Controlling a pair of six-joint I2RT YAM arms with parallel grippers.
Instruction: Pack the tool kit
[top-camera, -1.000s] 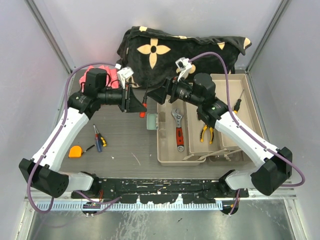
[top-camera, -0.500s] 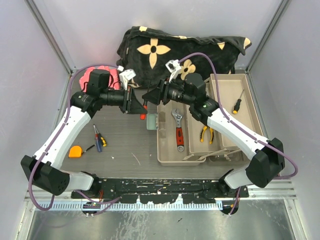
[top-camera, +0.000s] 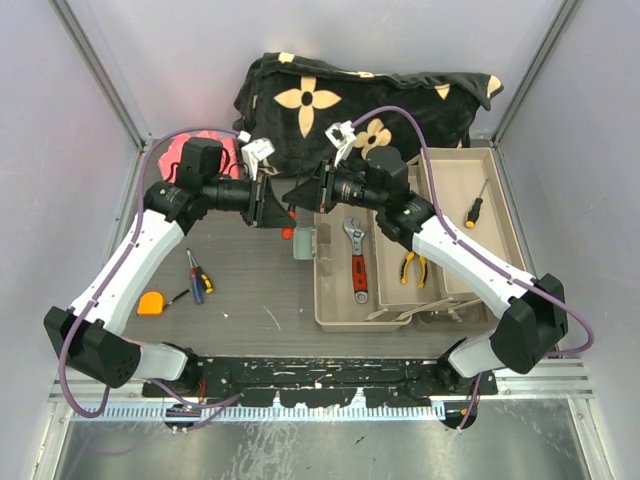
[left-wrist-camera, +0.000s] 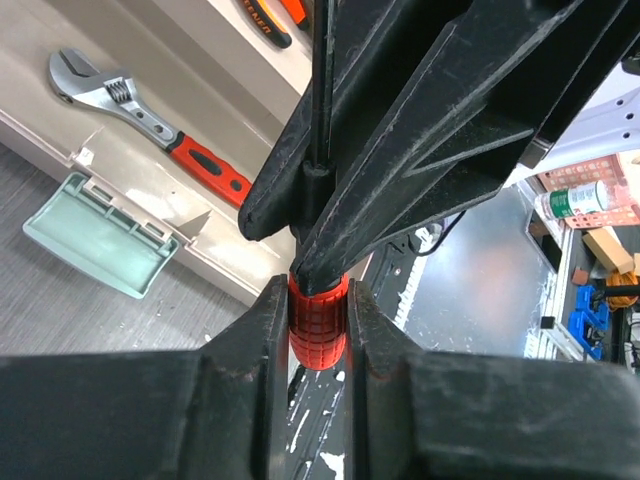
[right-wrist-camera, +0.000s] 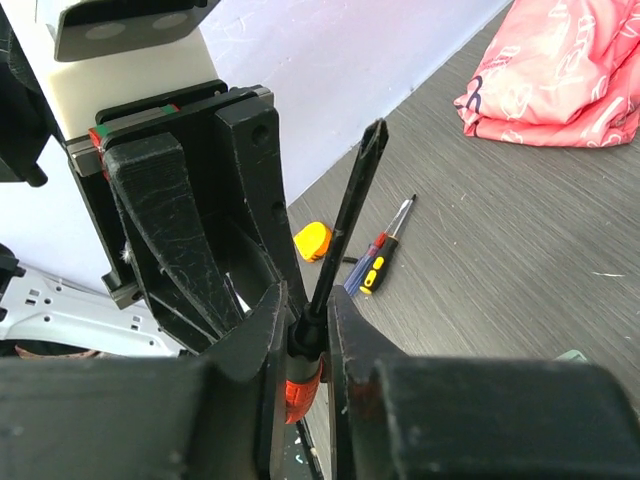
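Left wrist view shows the left tool (left-wrist-camera: 316, 300) closed on the red screwdriver (left-wrist-camera: 318, 332), at its ribbed handle. In the right wrist view the right tool (right-wrist-camera: 305, 300) is closed too, on the same screwdriver where the black shaft meets the handle. So 2 tools hold 1 screwdriver, in the air above the desk (top-camera: 250, 290), just left of the open tool kit (top-camera: 321, 290). A wrench (top-camera: 357, 262) and pliers (top-camera: 411, 266) lie already in its trays.

I think the danger is in the handover. If the right arm pulls away before the left tool opens, the screwdriver can twist or slip out. The right tool also grips a thin, smooth part, so once it is alone the heavy handle may swing down and the screwdriver may fall on the desk beside the tray.

Compared with 1 second ago, the right tool, then open and nearer the trays, has moved left and closed. The left tool has hardly moved.
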